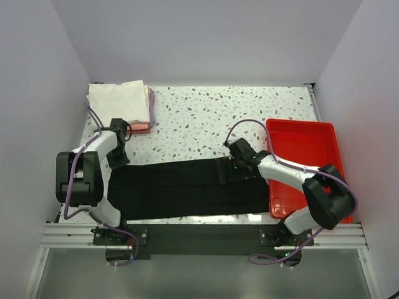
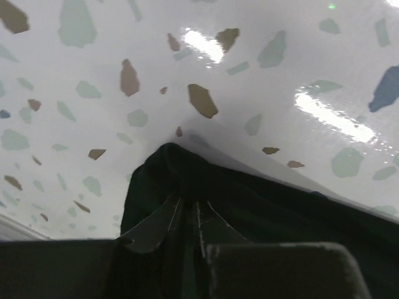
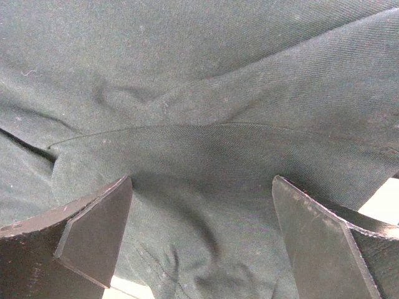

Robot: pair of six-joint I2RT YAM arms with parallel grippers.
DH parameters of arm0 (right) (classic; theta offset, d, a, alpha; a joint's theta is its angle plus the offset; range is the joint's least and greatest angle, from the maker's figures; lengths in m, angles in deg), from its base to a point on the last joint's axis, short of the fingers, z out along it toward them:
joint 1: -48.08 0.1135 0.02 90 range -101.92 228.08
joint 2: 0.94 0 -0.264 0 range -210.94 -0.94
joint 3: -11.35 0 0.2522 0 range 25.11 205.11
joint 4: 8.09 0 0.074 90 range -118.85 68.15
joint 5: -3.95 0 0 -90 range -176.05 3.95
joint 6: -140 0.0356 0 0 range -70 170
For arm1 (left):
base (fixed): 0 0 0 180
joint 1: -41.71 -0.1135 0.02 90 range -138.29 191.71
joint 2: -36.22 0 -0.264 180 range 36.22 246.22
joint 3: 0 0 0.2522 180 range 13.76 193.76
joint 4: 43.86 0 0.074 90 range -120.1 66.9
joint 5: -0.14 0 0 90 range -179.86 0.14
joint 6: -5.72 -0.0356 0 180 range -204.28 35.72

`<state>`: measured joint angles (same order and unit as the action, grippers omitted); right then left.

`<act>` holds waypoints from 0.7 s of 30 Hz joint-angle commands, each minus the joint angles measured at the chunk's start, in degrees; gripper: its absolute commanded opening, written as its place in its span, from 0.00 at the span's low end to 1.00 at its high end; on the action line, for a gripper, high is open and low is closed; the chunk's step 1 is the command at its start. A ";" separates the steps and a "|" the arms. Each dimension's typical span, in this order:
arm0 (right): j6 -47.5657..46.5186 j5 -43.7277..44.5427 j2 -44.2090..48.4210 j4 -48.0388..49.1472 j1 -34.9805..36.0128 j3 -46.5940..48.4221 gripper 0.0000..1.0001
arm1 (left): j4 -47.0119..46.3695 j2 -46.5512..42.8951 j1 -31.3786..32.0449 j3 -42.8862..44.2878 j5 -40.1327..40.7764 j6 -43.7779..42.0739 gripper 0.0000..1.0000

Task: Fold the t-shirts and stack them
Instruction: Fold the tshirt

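The black t-shirt (image 1: 187,190) lies folded into a long strip across the near part of the table. My left gripper (image 1: 118,157) is at its far left corner. In the left wrist view the left gripper (image 2: 189,215) is shut on that corner of the black t-shirt (image 2: 168,168). My right gripper (image 1: 235,167) is over the strip's far right part. In the right wrist view the right gripper (image 3: 202,184) is open wide, with the black t-shirt (image 3: 199,93) right below both fingers. A folded white shirt (image 1: 118,103) tops a stack at the back left, over a pink one (image 1: 142,127) and a lavender edge (image 1: 152,112).
A red plastic tray (image 1: 302,146) stands at the right, next to the shirt's right end and under the right arm. The speckled table (image 1: 199,118) is walled in on the left, back and right. The arm bases sit on a rail at the near edge.
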<state>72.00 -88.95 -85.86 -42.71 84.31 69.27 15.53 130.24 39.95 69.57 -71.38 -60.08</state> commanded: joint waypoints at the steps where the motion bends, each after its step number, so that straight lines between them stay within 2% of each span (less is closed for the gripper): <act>1: -0.38 2.63 -3.67 -3.57 -0.98 -1.80 0.99 | 3.76 -0.68 -0.79 3.42 8.23 3.47 0.11; 4: 0.41 2.72 -5.68 -3.92 -1.77 -1.54 0.99 | 5.00 -1.11 -3.59 4.83 11.14 5.49 0.10; 11: 1.55 2.28 -9.64 -4.01 -4.85 -1.71 0.99 | 3.51 -1.65 -9.31 5.62 8.16 5.77 0.09; 15: 1.47 1.93 -10.00 -4.10 -5.29 -1.62 0.99 | 1.58 -1.99 -12.12 5.63 0.96 4.80 0.00; 16: 1.47 1.93 -10.00 -4.01 -5.38 -1.71 0.99 | -0.69 -3.30 -12.56 5.10 -3.84 3.06 0.00; 18: 1.47 1.93 -9.73 -4.01 -5.47 -1.71 0.99 | -2.20 -4.89 -14.40 4.83 -8.00 2.60 0.00; 21: 1.47 1.93 -9.38 -4.10 -5.55 -1.89 0.99 | -6.16 -9.10 -18.62 3.34 -21.77 0.67 0.00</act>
<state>74.14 -91.22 -90.19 -41.20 80.16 72.03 16.23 126.88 25.57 72.72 -81.21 -56.62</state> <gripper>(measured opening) 0.986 0.071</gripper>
